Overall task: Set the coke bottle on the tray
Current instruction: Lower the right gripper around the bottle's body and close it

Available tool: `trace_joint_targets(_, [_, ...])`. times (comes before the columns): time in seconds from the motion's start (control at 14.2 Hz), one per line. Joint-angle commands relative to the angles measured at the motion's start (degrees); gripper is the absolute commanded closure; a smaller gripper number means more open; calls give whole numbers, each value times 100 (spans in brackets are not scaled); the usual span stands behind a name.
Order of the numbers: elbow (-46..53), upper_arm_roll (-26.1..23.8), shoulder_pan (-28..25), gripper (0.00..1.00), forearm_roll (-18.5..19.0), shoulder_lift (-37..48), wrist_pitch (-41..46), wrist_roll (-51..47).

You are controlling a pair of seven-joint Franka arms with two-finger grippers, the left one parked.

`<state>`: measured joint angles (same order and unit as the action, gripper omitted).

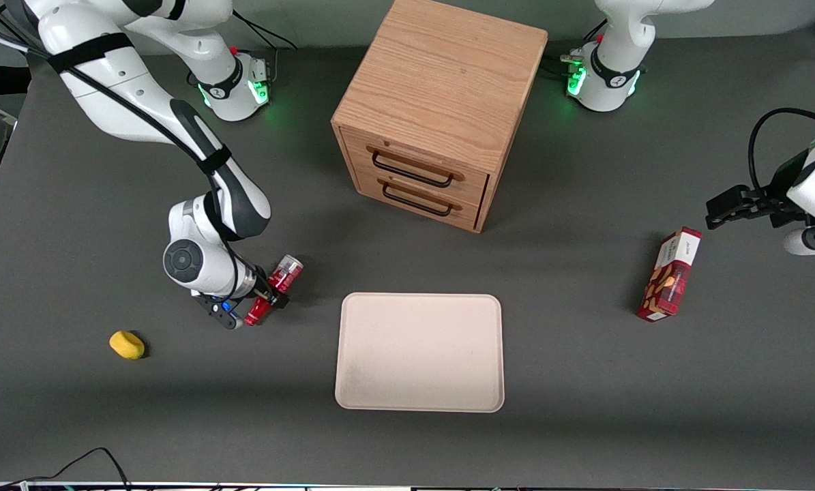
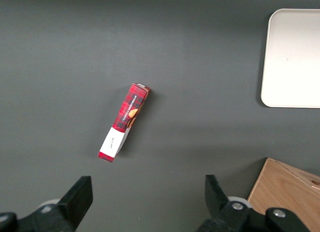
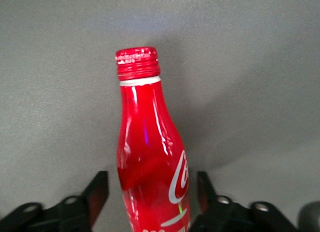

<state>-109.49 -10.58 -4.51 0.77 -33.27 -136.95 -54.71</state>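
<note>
Beige, low-rimmed rectangular tray (image 1: 419, 352) lay bare near the surface's front edge, while beside it the tool (image 1: 265, 298) straddled the lying slim red coke bottle (image 1: 274, 288), about to grip it for lifting.

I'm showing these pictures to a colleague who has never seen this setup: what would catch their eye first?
Probably the red coke bottle, lying tilted between the fingers of the right arm's gripper, beside the tray and toward the working arm's end of the table. Next, the big beige tray in the middle, bare, with the wooden drawer cabinet farther from the front camera. The bottle is not yet on the tray.
</note>
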Motion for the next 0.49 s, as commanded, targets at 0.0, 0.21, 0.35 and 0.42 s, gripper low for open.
trace_joint_targets(0.0, [-29, 4, -14, 88, 116, -65, -130, -216])
trace_joint_targets(0.21, [15, -14, -23, 100, 116, 109, -43, -155])
trace_joint_targets(0.35, [68, -23, -14, 100, 125, 556, 525, -93])
trace_joint_targets(0.42, [199, -23, -14, 100, 134, 828, 947, 47])
